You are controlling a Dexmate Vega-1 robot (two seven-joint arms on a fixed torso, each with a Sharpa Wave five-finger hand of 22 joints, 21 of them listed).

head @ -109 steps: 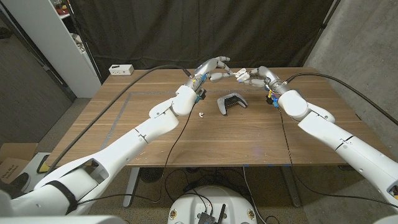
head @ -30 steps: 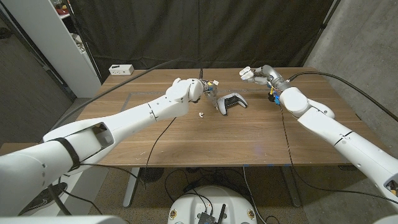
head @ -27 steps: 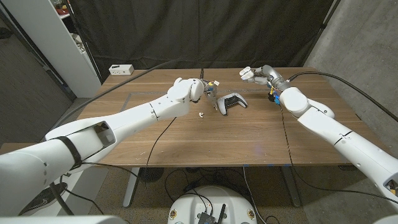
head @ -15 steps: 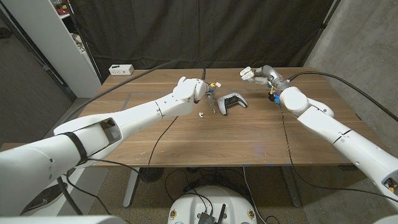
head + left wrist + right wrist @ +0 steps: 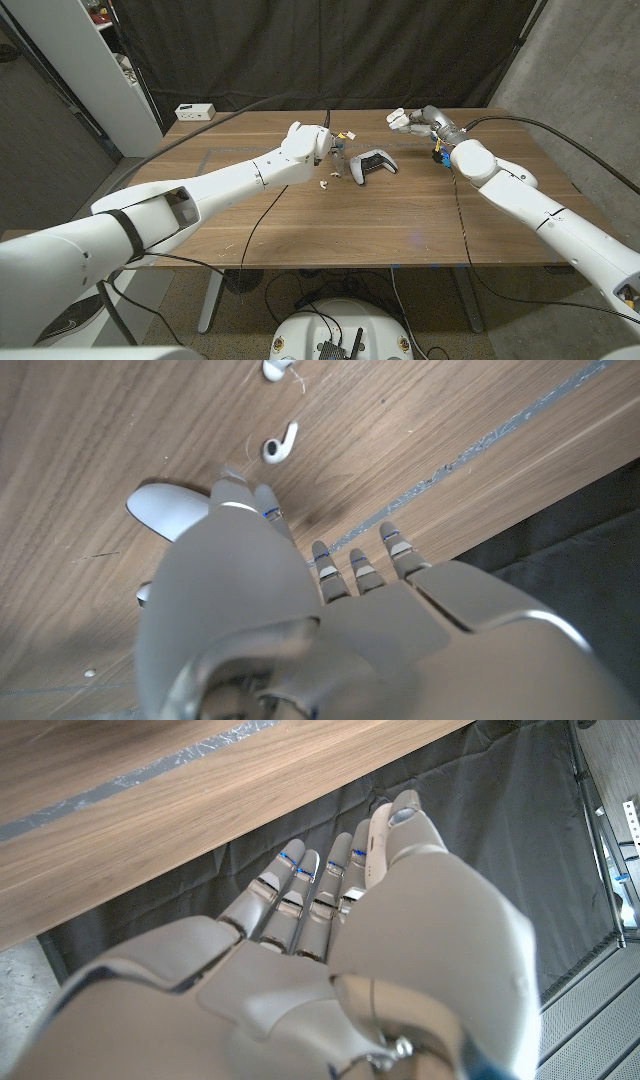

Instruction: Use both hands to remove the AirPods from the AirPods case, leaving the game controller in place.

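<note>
My left hand hovers spread over two buds — my right hand pinches the case, raised clear of the controller.

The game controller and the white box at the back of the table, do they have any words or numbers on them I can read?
No text can be read.
Game controller: no letters or logo clear enough to read.
White box at the table's far left corner: dark marks on its front, too small and blurred to read.
Two earbuds on the wood: no markings visible.
</note>
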